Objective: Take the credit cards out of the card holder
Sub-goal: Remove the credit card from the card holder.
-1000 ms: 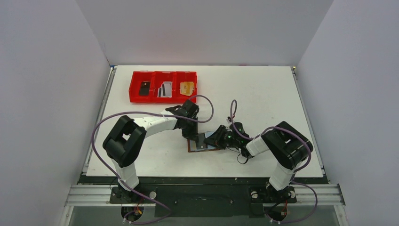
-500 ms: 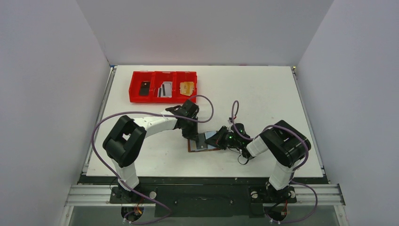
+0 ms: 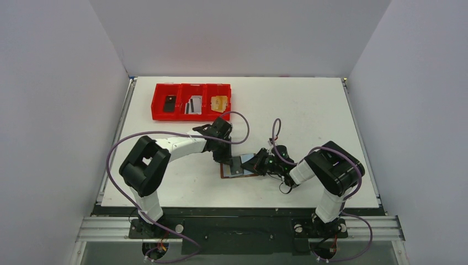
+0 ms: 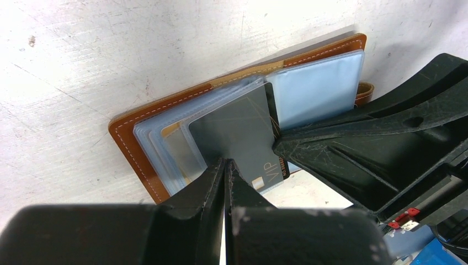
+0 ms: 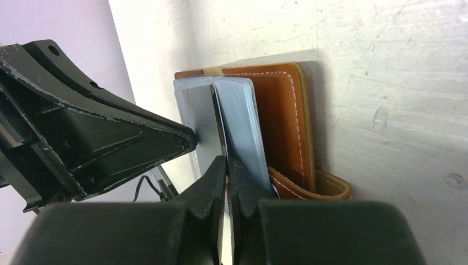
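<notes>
The card holder is lying open and flat on the white worktop, in the near middle between the two arms. Its brown leather cover with pale stitching is facing down, and its clear grey-blue sleeves are fanning upward. A short brown strap tab is sticking out from one edge.

A dark grey credit card marked "VIP" is standing partly out of the sleeves, its printed corner clear of the plastic.

The left tool is over the flat face of this credit card, with its fingers fully together.

The right tool is reaching in from the opposite side, its tip nearly meeting the left tool's tip over the card holder. Its fingers are closed tight on a thin edge at the middle of the sleeve stack. The dark card's side is running along this same edge. It is not possible to tell whether only the sleeve leaf is in that pinch or the card's edge as well.

A red tray with three compartments is sitting well apart, towards the far left of the worktop:
- **Left compartment:** a small dark item is lying here.
- **Middle compartment:** silver-grey cards with dark stripes are lying here.
- **Right compartment:** an orange card is lying here.
</notes>
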Robot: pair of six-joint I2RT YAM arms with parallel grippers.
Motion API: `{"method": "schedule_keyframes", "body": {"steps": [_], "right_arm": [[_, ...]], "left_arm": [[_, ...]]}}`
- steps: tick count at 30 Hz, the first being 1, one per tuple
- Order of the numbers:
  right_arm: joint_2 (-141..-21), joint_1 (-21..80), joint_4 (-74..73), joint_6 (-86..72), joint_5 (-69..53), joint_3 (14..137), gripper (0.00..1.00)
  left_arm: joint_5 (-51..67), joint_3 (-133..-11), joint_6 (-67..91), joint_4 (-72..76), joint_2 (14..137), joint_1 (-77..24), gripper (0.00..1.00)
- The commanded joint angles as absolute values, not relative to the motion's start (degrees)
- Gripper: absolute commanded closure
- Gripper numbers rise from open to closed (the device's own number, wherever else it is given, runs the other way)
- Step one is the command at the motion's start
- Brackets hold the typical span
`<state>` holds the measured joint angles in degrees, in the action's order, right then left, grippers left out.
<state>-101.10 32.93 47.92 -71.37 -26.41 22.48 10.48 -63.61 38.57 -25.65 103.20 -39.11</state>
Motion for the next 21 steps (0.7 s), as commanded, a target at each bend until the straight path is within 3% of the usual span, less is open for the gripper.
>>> {"method": "schedule_keyframes", "body": {"steps": [1,21], "right_arm": [[-100.11,31.71,45.65,-68.74,-22.23,21.38,1.0],[-95.27,31.67,37.96,-65.17,-19.46,22.16,1.0]], "left_arm": [[4.01,-61.47,36.93,-30.1,103.37,-37.69,1.0],[2.11,-61.4,37.0,-30.68,105.28,-37.53,1.0]]}}
